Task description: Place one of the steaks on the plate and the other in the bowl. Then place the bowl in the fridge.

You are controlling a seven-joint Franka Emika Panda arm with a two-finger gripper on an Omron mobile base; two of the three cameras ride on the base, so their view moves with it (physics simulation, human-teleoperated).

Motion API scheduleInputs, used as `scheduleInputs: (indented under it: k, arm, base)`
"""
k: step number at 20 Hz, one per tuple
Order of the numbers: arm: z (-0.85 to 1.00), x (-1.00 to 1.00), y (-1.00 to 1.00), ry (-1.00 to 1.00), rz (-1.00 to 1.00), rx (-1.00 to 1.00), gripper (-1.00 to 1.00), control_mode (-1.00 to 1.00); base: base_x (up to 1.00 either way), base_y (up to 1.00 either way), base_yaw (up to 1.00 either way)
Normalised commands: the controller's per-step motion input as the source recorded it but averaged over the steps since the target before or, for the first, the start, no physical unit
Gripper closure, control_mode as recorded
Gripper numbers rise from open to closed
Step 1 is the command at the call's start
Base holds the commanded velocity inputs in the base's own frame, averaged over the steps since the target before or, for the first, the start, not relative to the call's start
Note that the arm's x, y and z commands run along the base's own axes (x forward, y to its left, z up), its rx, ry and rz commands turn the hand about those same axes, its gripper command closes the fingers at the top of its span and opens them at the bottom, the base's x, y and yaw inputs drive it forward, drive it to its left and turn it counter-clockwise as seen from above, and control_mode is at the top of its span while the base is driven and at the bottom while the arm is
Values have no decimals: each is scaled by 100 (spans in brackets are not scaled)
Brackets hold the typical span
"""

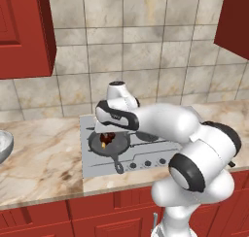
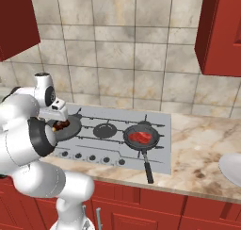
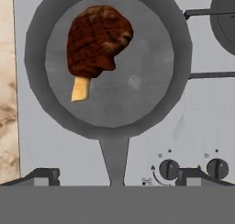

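At the far left of the left base view, the bowl [image 1: 4, 146] is sitting on the marble bench [image 1: 44, 158], well apart from the cooktop [image 1: 97, 170]. To its right, a dark skillet [image 1: 109, 144] is resting on the left burner, and a browned piece of meat [image 1: 107, 138] with a pale bone end is lying inside it; it looks more like a drumstick than a flat steak, though the base views are too small to be sure. In the hand view this meat [image 3: 97, 40] is lying in the upper left part of the skillet [image 3: 151, 76], with the handle pointing down toward the camera. The pincer [image 3: 117, 176] is hanging above the skillet with its two fingertips [image 3: 46, 175] spread wide, holding nothing. Further right, in the right base view, a second skillet [image 2: 141, 138] is standing on the right burner, and a red steak [image 2: 141, 137] is lying flat in it. At the far right edge, a pale round plate [image 2: 231, 168] is sitting on the bench.
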Motion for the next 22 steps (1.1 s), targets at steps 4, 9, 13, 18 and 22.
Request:
scheduleInputs:
  k: [4, 9, 13, 18, 22]
  arm:
    - [-21, 32, 5, 0, -1, 0, -100, -100]
    - [-25, 29, 17, 0, -1, 0, -100, -100]
    - [-21, 29, 13, 0, 0, -1, -100, -100]
    - [-20, 26, 1, 0, 0, -3, -100, -100]
    - [-24, 29, 4, 0, 0, -3, -100, -100]
  base:
    - [0, 0, 0]
    - [0, 0, 0]
    - [0, 0, 0]
    - [0, 0, 0]
    - [0, 0, 0]
